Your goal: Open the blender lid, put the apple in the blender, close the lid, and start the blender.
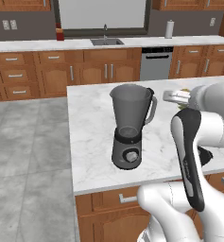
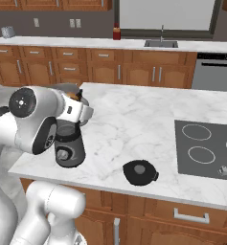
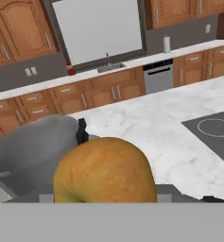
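The blender [image 1: 130, 125] stands on the island counter with its smoky jar open at the top. Its dark base with the round knob [image 2: 69, 149] shows below my arm. The blender lid [image 2: 140, 172] lies flat on the counter to the right of the blender, near the front edge. My gripper [image 1: 176, 97] is level with the jar's rim, just to its right, and is shut on the apple [image 3: 106, 170]. A bit of the apple [image 2: 75, 95] peeks out of the hand. In the hand view the jar's open mouth [image 3: 28, 151] sits left of the apple, whose bulk hides the fingertips.
A black cooktop [image 2: 208, 148] is set into the island's right side. Along the far wall runs a counter with a sink [image 1: 106, 41], a paper towel roll [image 1: 169, 29] and a dishwasher [image 1: 156, 64]. The island's front edge [image 2: 110, 185] is close to the lid.
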